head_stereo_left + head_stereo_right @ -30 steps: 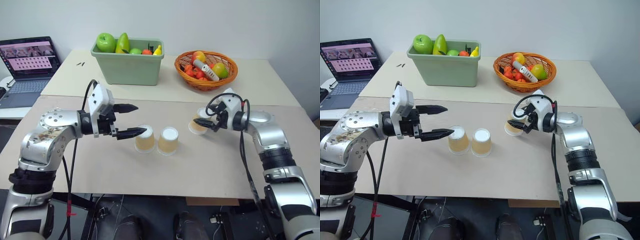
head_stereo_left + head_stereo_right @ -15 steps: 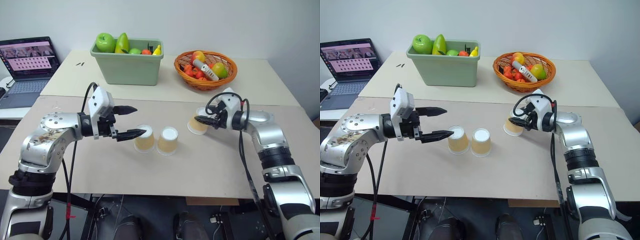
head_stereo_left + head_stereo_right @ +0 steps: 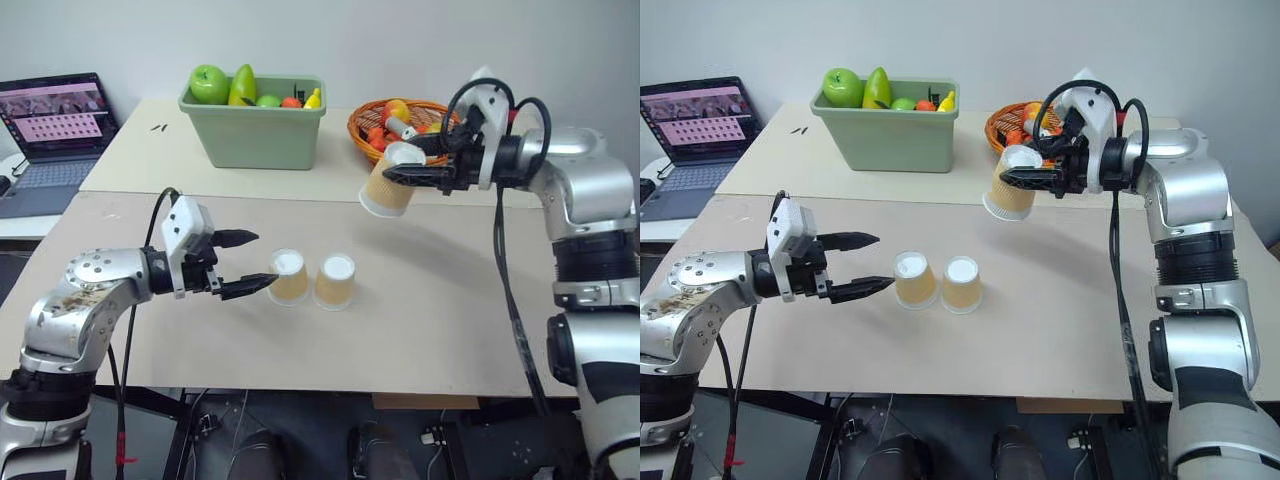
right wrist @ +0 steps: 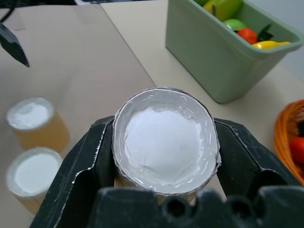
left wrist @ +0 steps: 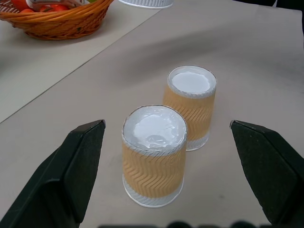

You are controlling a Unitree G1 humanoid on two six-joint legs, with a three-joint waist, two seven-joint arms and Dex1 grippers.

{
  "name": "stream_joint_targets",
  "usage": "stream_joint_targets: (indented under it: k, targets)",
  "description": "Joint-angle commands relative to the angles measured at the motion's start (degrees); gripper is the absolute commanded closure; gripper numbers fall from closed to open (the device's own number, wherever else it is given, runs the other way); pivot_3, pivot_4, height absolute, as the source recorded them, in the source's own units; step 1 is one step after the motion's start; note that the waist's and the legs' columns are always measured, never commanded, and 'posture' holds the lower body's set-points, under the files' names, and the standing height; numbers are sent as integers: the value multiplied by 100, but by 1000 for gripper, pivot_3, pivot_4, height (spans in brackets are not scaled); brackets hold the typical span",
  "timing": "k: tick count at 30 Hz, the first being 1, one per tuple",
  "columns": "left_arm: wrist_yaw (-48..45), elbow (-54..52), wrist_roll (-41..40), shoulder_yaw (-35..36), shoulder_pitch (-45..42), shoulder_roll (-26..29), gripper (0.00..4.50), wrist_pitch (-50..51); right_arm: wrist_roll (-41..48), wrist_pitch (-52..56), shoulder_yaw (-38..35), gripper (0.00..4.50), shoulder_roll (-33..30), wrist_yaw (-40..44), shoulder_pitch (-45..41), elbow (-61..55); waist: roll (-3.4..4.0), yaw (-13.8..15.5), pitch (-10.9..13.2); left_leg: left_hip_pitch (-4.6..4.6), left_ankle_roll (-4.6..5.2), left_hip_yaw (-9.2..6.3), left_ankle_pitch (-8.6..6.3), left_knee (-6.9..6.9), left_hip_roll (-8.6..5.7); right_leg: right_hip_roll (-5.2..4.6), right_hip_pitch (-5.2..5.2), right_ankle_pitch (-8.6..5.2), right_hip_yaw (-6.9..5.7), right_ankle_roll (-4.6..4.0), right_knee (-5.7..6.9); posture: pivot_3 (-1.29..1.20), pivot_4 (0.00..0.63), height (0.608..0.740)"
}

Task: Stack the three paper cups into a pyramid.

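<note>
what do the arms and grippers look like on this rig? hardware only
Both arms have silver metal shells with black joint segments. The left arm's shoulder shell looks scuffed and brown-stained. Each wrist carries a white boxy camera module, and a loose black cable loops along each arm. The left gripper and right gripper each have two black, tapering, pointed fingers.

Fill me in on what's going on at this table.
A robot is building a pyramid from three paper cups. Its right gripper is shut on one upside-down cup, held in the air beyond the other two cups. Those stand upside down, side by side on the table. The left gripper hangs open beside them, holding nothing.
</note>
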Motion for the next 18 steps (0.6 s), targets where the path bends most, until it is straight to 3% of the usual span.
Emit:
stream_joint_targets:
  k: [1,8,18]
  targets:
    - [43,-248,-151,146,8,63,0,41,367,530,454,1848,324,355,-343,-964,0,-29,0,0,0,-3,0,0,2,2,-2,0,1,0,2,0,150,708]
    - [52,-238,-168,152,23,70,0,54,188,488,871,1848,662,232,-250,-1072,0,50,0,-12,0,-1,0,4,-6,-9,-1,0,-15,0,0,0,150,708]
    - [72,-239,-187,176,13,120,0,48,-87,137,1068,1848,667,265,-66,-784,0,7,0,-12,0,-2,0,3,-4,-4,-1,0,-16,0,1,0,150,708]
